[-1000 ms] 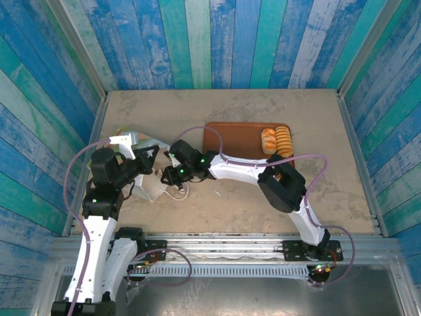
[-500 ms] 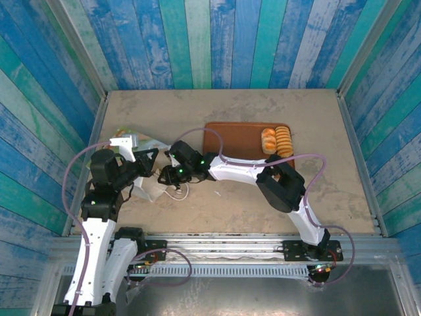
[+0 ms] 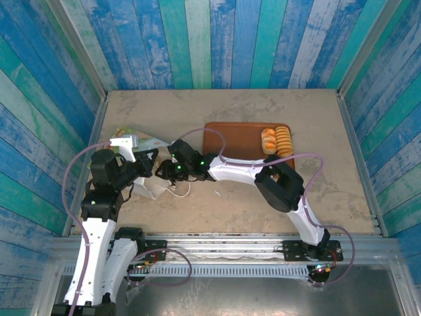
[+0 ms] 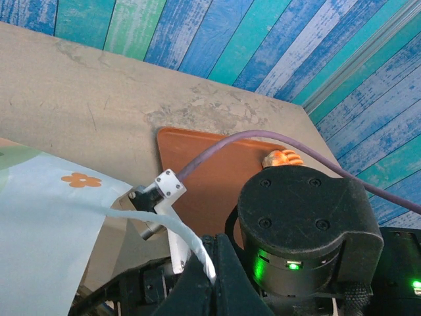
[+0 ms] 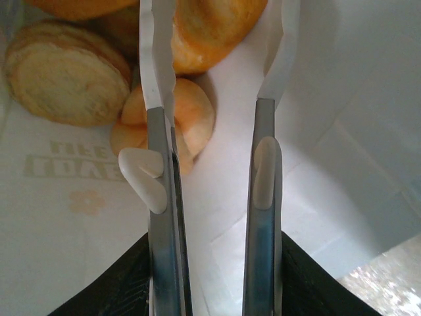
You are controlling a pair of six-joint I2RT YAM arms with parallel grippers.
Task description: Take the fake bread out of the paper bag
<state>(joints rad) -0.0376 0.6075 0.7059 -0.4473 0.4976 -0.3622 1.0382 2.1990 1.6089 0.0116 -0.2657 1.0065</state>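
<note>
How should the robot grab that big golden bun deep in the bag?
Pinch the bun across its rounded sides, coming straight in through the bag's open mouth: it lies right ahead between the right end effector's open fingers.

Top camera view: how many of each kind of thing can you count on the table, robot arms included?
fake bread, on the tray: 2
brown tray: 1
paper bag: 1
robot arms, left arm and right arm: 2
Total: 6
</note>
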